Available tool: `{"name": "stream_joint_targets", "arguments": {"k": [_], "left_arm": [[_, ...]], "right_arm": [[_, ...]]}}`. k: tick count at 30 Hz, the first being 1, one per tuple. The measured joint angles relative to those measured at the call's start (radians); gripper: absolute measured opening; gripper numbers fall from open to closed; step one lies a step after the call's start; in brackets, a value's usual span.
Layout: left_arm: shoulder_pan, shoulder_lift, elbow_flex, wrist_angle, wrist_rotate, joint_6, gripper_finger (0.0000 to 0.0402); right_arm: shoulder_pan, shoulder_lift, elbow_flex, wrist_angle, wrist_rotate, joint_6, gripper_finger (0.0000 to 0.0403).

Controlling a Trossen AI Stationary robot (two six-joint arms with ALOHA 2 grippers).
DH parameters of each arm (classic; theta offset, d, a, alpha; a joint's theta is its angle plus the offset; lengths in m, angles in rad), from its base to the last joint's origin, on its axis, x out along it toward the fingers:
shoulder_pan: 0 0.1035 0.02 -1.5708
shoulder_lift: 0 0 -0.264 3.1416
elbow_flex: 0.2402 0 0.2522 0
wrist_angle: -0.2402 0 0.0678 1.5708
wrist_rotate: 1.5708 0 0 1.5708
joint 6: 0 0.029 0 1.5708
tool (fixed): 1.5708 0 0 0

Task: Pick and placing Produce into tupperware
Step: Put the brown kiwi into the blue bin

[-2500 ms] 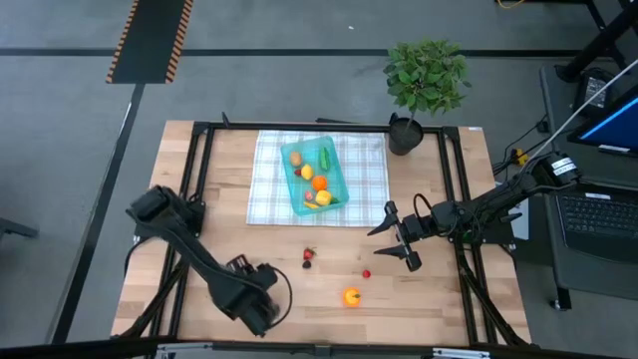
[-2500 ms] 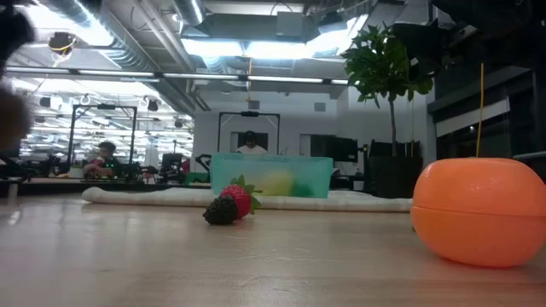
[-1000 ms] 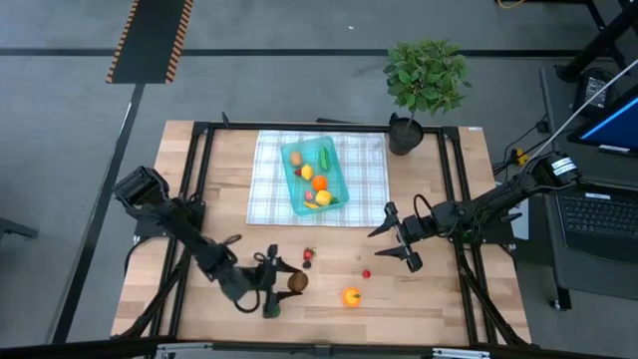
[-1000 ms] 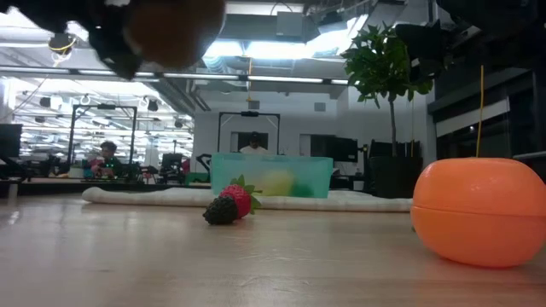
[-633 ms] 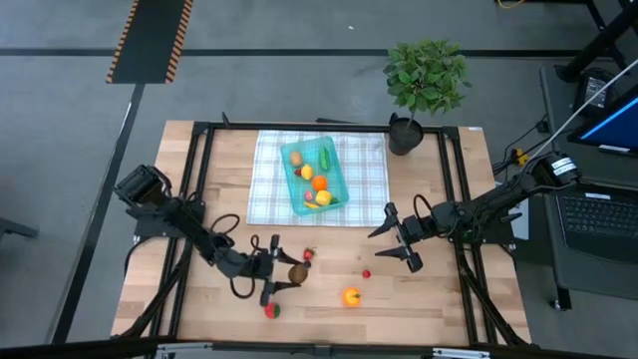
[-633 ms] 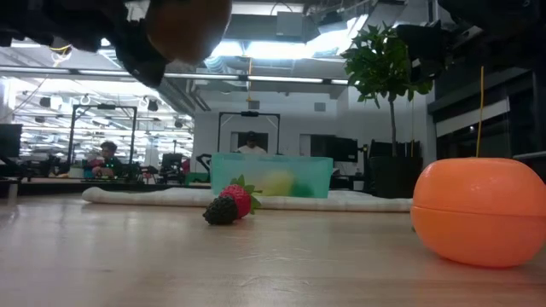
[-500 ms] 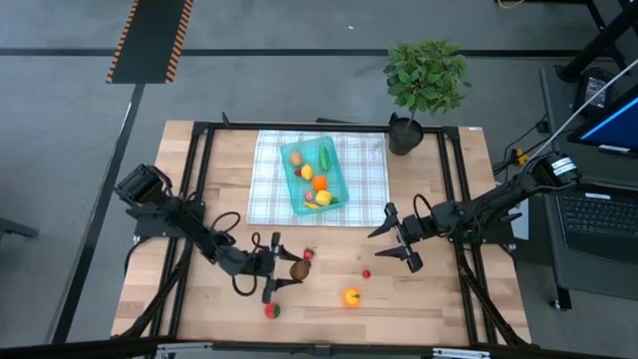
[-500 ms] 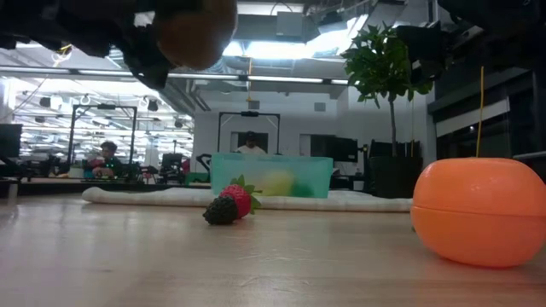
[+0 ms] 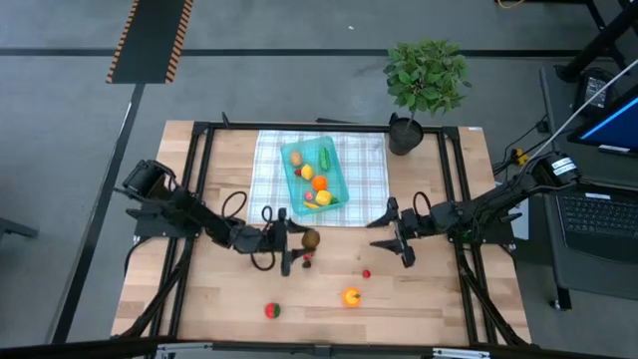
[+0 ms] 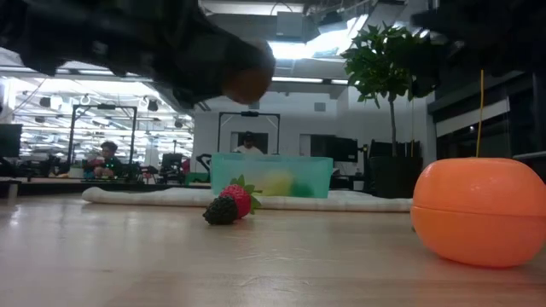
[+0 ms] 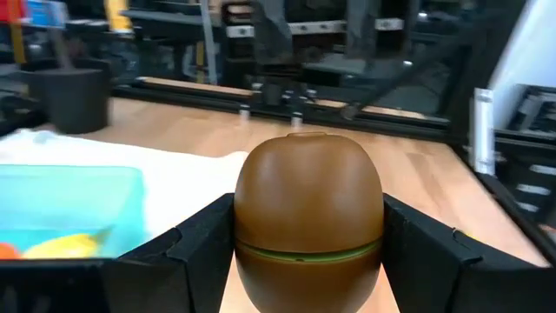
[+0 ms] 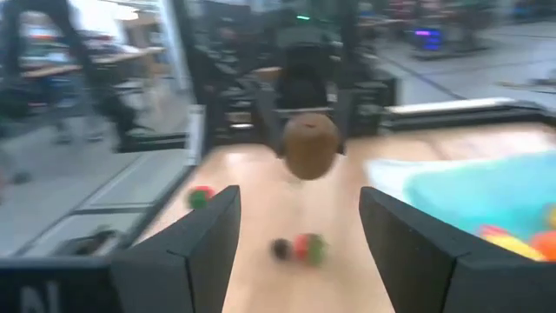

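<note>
High view: I see the tupperware (image 9: 317, 177) at upper centre of the frame, lying on the checked cloth (image 9: 271, 184) on the worktop (image 9: 449, 299). It holds an orange (image 9: 319, 183), a lemon (image 9: 323, 198), a green cucumber (image 9: 325, 157) and a few smaller pieces. The left claw (image 9: 297, 245) is at centre frame, just below the cloth's lower edge, pinching a brown kiwi (image 9: 311, 239). The right claw (image 9: 391, 230) is right of centre, fingers spread, holding nothing. A tangerine (image 9: 351, 296), a red berry (image 9: 366, 272) and a red-green strawberry (image 9: 271, 310) lie on bare wood in the lower half of the frame.

Low view: The tupperware (image 10: 271, 175) stands at centre, with yellow and green shapes showing through its wall. A strawberry and blackberry (image 10: 231, 205) lie in front of it, and the tangerine (image 10: 481, 210) is at right.

Left wrist view: Both fingers (image 11: 198, 250) clamp the kiwi (image 11: 309, 219); the tupperware (image 11: 69, 198) is at lower left.

Right wrist view: The fingers (image 12: 207, 233) stand apart; the held kiwi (image 12: 309, 146) is at upper centre, the tupperware (image 12: 473, 193) at right.
</note>
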Motion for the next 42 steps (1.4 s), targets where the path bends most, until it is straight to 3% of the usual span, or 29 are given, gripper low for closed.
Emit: {"name": "stream_joint_targets", "arguments": {"k": [8, 13, 23, 27, 33, 37, 42], "left_arm": [[0.086, 0.0, 0.003, 0.0, -0.15, 0.008, 0.0237], [0.131, 0.0, 0.003, 0.0, -0.158, 0.007, 0.0237], [0.21, 0.0, 0.003, 0.0, -0.087, 0.033, 0.0237], [0.264, 0.0, 0.003, -0.006, 0.005, 0.029, 0.0237], [0.337, -0.015, 0.004, -0.032, 0.064, 0.029, 0.0237], [0.376, -0.077, 0.045, -0.235, 0.085, 0.03, 0.0237], [0.41, -0.153, 0.185, -0.687, 0.106, 0.001, 0.0237]], "right_arm": [[0.0, 0.0, 0.0, -0.036, 0.19, -0.001, 0.0237], [-0.001, 0.0, 0.0, -0.037, 0.233, -0.002, 0.0237], [-0.023, 0.0, 0.0, -0.038, 0.232, 0.004, 0.0237], [-0.023, 0.0, 0.0, -0.038, 0.232, 0.003, 0.0237], [-0.023, 0.0, 0.0, -0.039, 0.232, -0.001, 0.0237], [-0.023, 0.0, 0.0, -0.043, 0.23, -0.027, 0.0237], [-0.023, 0.0, 0.0, -0.043, 0.23, -0.057, 0.0237]]}}
